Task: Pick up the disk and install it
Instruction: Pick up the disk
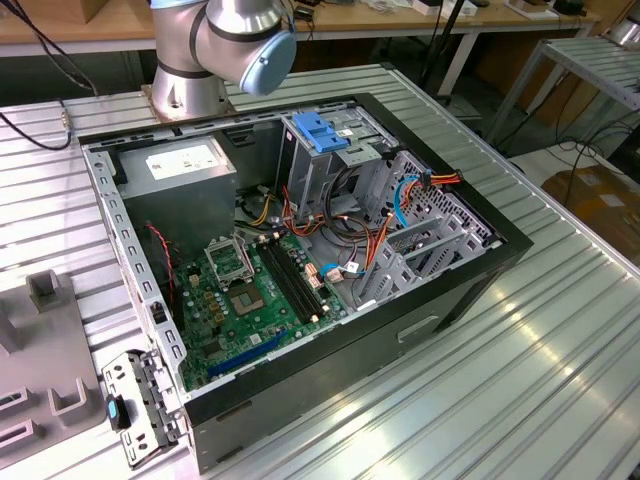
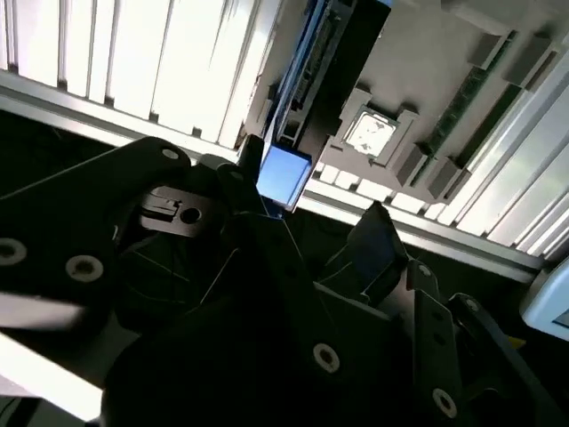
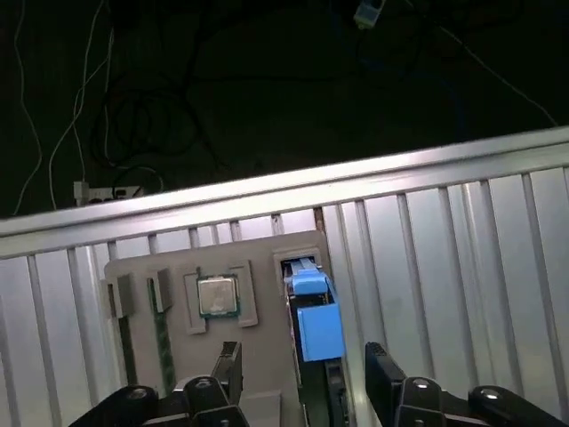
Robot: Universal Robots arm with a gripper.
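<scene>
Ribbed aluminium makes up the desk [image 3: 444,249], with a dark floor and loose cables beyond its edge. In the first wrist view the hand [image 3: 302,369] hangs well above it, its two black fingers [image 3: 384,378] spread apart and clamped on nothing. They straddle the disk [image 3: 316,320], one to each side, with a gap on both sides.

The disk stands on edge in a slot of a grey holder tray [image 3: 262,258]. From above it shows as a narrow strip: a thin metal edge capped by bright blue plastic rail pieces. Its label faces are turned away.

It is likely rigid and dense for its size, with smooth metal faces that could slip and insides that would not take a knock. The broad flat faces look like the safest hold, as the blue plastic may flex.

A square processor chip [image 3: 218,296] sits beside it in the same tray. In the exterior view, the open computer case [image 1: 350,370] lies well apart, its drive cage [image 1: 310,180] topped by a blue latch [image 1: 320,132].
</scene>
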